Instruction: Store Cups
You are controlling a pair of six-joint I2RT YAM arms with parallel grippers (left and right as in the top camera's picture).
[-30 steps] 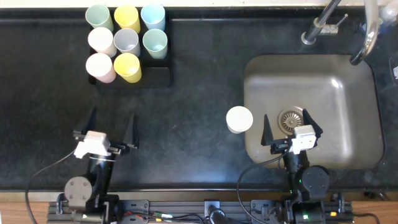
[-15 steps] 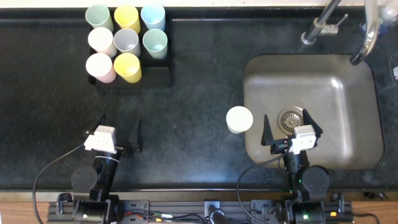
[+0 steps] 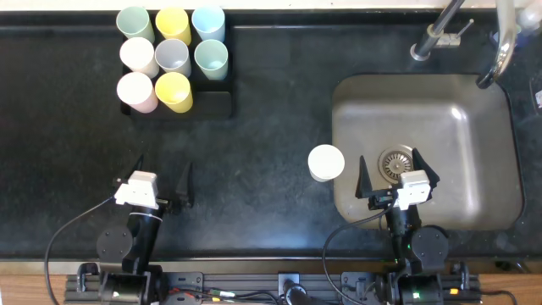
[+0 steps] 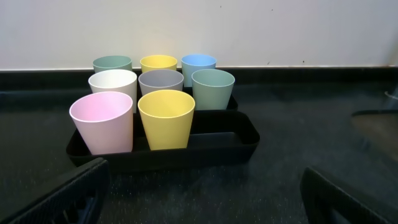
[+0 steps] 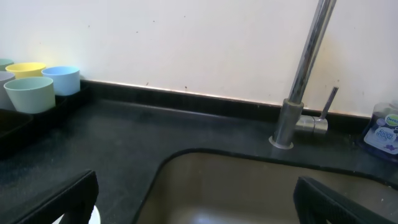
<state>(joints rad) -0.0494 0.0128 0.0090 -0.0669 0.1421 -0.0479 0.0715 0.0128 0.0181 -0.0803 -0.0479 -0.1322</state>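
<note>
Countertop (image 3: 271, 127), dark, speckled, with cup tray (image 3: 213, 100), steel sink (image 3: 461, 127)

A black tray (image 4: 239, 152) stands on the dark tabletop (image 4: 305, 118) near its back edge, below a white wall (image 4: 249, 31). Eight cups stand upright in it. A sage cup (image 4: 112, 64), yellow cup (image 4: 158, 63) and blue cup (image 4: 198, 63) line the tray's back edge. A white cup (image 4: 112, 87), grey cup (image 4: 161, 82) and pale green cup (image 4: 212, 88) fill the middle. A pink cup (image 4: 102, 122) and second yellow cup (image 4: 166, 119) are at the front (close together). The left gripper (image 4: 202, 183) hangs short of the tray, jaws wide apart.

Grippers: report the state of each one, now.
Left gripper: open, holding nothing.
Right gripper: open, holding nothing.
</note>
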